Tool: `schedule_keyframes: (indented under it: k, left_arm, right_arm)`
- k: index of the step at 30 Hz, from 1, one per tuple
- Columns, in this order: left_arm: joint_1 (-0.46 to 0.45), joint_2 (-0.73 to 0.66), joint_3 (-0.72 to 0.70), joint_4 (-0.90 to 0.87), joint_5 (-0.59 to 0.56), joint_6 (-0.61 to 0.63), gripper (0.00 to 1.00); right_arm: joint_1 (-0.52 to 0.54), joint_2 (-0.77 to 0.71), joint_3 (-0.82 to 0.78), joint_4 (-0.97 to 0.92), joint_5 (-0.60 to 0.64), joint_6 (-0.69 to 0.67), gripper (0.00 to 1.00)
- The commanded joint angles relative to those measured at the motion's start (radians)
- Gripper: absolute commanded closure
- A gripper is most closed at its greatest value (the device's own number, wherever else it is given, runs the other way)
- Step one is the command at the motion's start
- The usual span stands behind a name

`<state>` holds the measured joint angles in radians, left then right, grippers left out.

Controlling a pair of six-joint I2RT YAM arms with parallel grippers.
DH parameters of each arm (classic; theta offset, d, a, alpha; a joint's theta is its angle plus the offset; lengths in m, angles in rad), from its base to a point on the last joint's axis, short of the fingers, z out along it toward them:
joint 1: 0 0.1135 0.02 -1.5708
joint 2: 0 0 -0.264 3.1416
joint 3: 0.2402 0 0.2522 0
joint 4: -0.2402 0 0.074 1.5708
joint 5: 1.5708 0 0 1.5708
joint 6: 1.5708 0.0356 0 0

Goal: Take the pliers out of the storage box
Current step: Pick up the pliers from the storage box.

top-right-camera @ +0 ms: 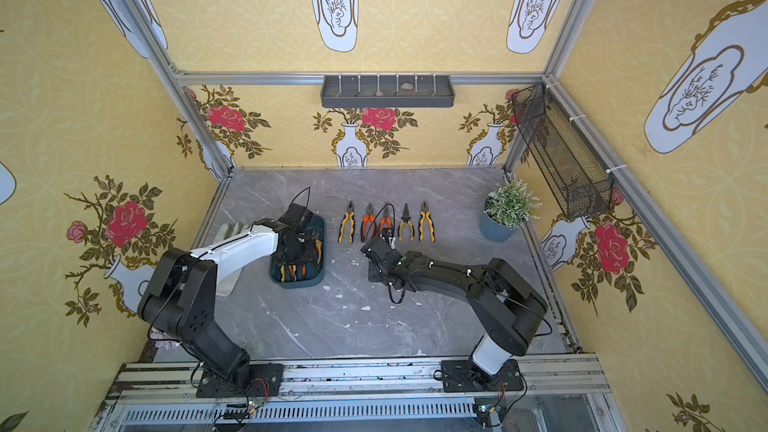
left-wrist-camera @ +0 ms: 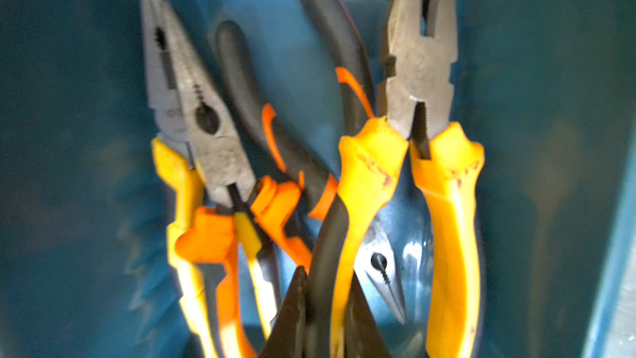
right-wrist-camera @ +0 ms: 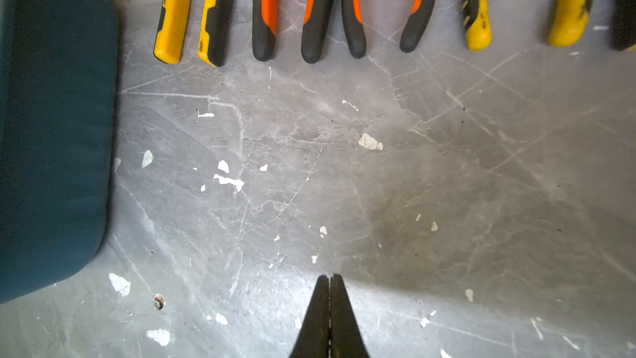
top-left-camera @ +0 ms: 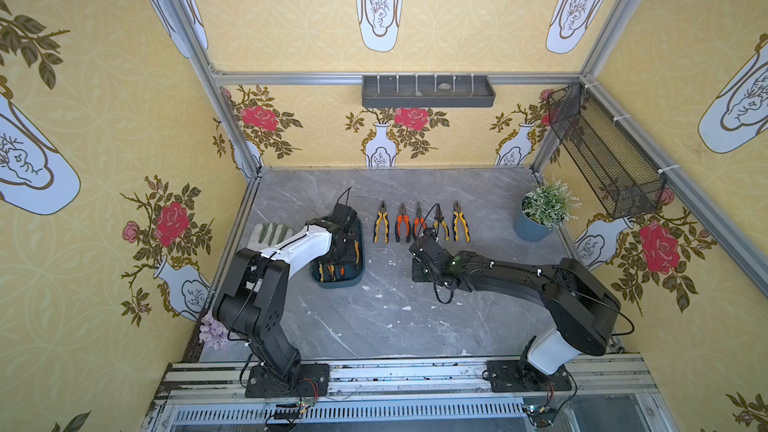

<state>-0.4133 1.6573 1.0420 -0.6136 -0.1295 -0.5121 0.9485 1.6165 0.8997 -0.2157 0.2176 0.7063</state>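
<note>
Extraction step: left tool (left-wrist-camera: pixel 327 275) pinches a handle of one yellow-handled pliers (left-wrist-camera: pixel 371 167) in the storage box (left-wrist-camera: pixel 69 132), right tool (right-wrist-camera: pixel 329 282) clenched empty over the counter (right-wrist-camera: pixel 344 184); lift straight and slowly, as neighbouring pliers (left-wrist-camera: pixel 275 201) overlap it.

**Yellow floral walls around a grey marbled table**

Yellow wallpaper (top-left-camera: pixel 104 126) printed with red roses and white vases covers the back and side walls, which are framed by aluminium rails (top-left-camera: pixel 291 78). A grey tray (top-left-camera: pixel 428 91) hangs on the back wall and a black wire mesh basket (top-left-camera: pixel 602 151) on the right-hand wall. The table (top-left-camera: pixel 374 317) is grey and marbled, scratched and chipped white. A potted plant (top-left-camera: pixel 546 203) stands near its far right corner.
</note>
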Motion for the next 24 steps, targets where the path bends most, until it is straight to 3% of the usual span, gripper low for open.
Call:
schedule_keyframes:
  k: [1,9,14,17,20,24]
  left_arm:
    - [0.0,-0.066,-0.024,-0.015,-0.079,-0.001,1.0]
    - [-0.088,-0.396,-0.186,0.071,-0.157,0.027,1.0]
    - [-0.172,-0.571,-0.28,0.119,-0.212,0.039,1.0]
    - [-0.256,-0.694,-0.338,0.167,-0.252,0.041,1.0]
    - [-0.326,-0.793,-0.39,0.204,-0.29,0.045,1.0]
    - [-0.38,-0.845,-0.426,0.232,-0.32,0.054,1.0]
  right_arm:
    - [0.0,0.004,0.004,-0.015,0.003,-0.003,0.93]
    - [0.004,0.027,0.027,-0.039,0.017,0.001,0.93]
    - [0.014,0.013,0.056,-0.085,0.043,0.003,0.84]
    - [0.042,-0.042,0.098,-0.179,0.107,0.038,0.72]
    - [0.093,-0.123,0.166,-0.262,0.163,0.063,0.54]
    - [0.135,-0.172,0.273,-0.291,0.131,0.076,0.44]
